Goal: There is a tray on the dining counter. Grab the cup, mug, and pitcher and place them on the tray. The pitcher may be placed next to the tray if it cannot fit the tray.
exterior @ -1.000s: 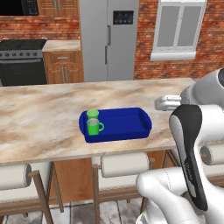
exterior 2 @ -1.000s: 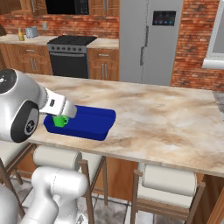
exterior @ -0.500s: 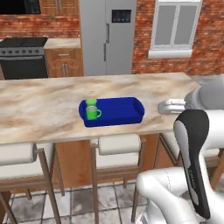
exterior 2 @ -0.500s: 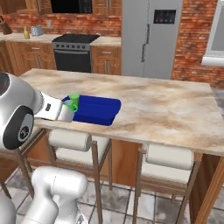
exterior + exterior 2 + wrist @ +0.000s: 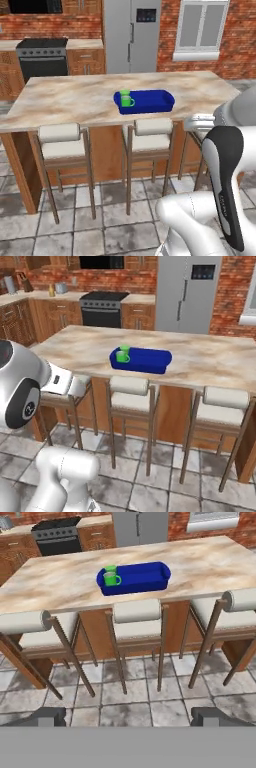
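The deep-blue tray [image 5: 150, 101] lies on the dining counter [image 5: 65, 97], near its front edge. At the tray's left end stand the green mug [image 5: 127, 102] with its loop handle and, just behind it, the green cup [image 5: 124, 93]. The hand view shows the same tray [image 5: 140, 578], mug [image 5: 112, 579] and cup [image 5: 110, 570]. The yellow pitcher [image 5: 51, 290] stands far off on the back kitchen counter, left of the stove. My gripper [image 5: 129, 717] is open and holds nothing. It hangs high over the tiled floor, well short of the counter and pointing toward it.
Three white-cushioned stools [image 5: 61, 141] line the counter's near side, between me and the tray. A stove [image 5: 42, 56] and a steel fridge [image 5: 131, 35] stand against the brick back wall. A grey toaster [image 5: 61, 288] sits beside the pitcher. Tiled floor [image 5: 135, 707] lies below.
The whole picture has shifted: the base has backed away from the counter, so tray, cup and mug look smaller and farther. Stools and floor have come into view. The gripper stays open.
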